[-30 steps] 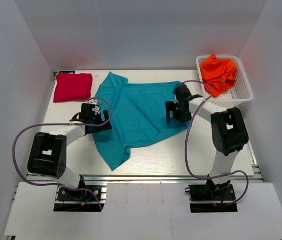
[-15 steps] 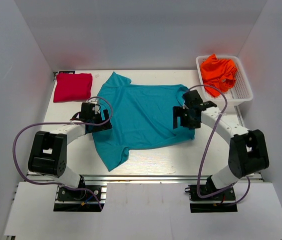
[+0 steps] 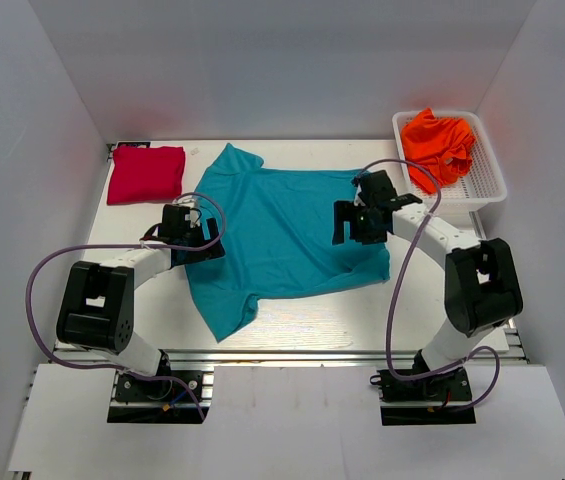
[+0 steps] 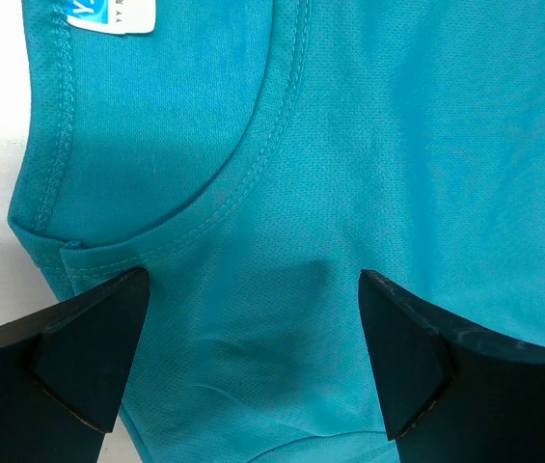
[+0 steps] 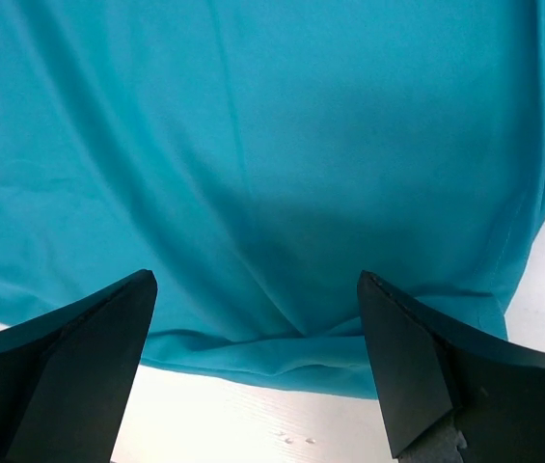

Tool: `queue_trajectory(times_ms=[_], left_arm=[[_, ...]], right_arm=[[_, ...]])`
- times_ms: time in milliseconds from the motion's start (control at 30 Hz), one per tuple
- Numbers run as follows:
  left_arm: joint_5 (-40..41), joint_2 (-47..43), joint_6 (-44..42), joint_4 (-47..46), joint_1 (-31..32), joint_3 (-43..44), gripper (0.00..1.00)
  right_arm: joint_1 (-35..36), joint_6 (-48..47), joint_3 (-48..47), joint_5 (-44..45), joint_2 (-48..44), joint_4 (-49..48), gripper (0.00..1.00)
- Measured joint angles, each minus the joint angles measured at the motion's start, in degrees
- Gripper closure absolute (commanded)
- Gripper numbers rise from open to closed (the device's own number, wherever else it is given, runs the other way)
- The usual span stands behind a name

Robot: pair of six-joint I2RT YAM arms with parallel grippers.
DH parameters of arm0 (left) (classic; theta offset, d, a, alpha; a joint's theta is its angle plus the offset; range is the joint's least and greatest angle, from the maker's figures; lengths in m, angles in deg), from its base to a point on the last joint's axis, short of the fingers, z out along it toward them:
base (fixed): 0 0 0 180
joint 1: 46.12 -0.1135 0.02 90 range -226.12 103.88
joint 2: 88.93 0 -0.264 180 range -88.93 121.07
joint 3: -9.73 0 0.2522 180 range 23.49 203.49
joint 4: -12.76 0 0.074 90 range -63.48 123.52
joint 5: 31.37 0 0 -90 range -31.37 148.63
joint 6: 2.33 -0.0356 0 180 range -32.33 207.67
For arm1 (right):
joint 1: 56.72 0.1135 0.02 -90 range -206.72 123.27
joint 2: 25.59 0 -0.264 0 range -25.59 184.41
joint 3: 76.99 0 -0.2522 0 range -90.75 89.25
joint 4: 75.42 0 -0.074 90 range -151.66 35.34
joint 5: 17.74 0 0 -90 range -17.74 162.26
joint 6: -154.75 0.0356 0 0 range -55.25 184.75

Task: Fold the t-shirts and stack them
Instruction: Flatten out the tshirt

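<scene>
A teal t-shirt (image 3: 282,235) lies spread across the middle of the table, collar to the left and hem to the right. My left gripper (image 3: 200,238) hovers open over the collar. In the left wrist view the neckline seam (image 4: 253,164) and a white label (image 4: 108,12) show above the open gripper (image 4: 253,357), with only flat fabric between the fingers. My right gripper (image 3: 355,222) stands open over the hem side. In the right wrist view the shirt's front edge runs between its fingertips (image 5: 417,367), unheld. A folded red t-shirt (image 3: 146,173) lies at the back left.
A white basket (image 3: 487,185) at the back right holds a crumpled orange t-shirt (image 3: 440,143). Grey walls close in the table on three sides. Bare white table (image 3: 432,300) shows right of the hem and along the front edge.
My right arm swung out to the right, then came back left over the hem. The teal shirt's right edge now lies farther right and flatter. The left arm has not moved.
</scene>
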Motion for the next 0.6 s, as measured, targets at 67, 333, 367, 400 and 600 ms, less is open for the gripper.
queue_trajectory(times_ms=[67, 333, 367, 400, 600], left_arm=[[0.0, 0.0, 0.0, 0.0, 0.0, 0.0, 0.0], [1.1, 0.0, 0.5, 0.1, 0.0, 0.0, 0.0], [1.4, 0.0, 0.6, 0.2, 0.0, 0.0, 0.0], [1.5, 0.0, 0.7, 0.2, 0.0, 0.0, 0.0], [2.1, 0.3, 1.1, 0.6, 0.0, 0.4, 0.0]], right_arm=[[0.0, 0.7, 2.1, 0.9, 0.0, -0.2, 0.1], [0.0, 9.6, 17.8, 7.3, -10.3, 10.1, 0.1], [0.0, 11.2, 18.9, 8.0, -13.0, 12.2, 0.1], [0.0, 12.5, 19.8, 8.6, -15.4, 13.7, 0.1], [-0.1, 17.5, 20.5, 11.2, -22.5, 18.7, 0.1]])
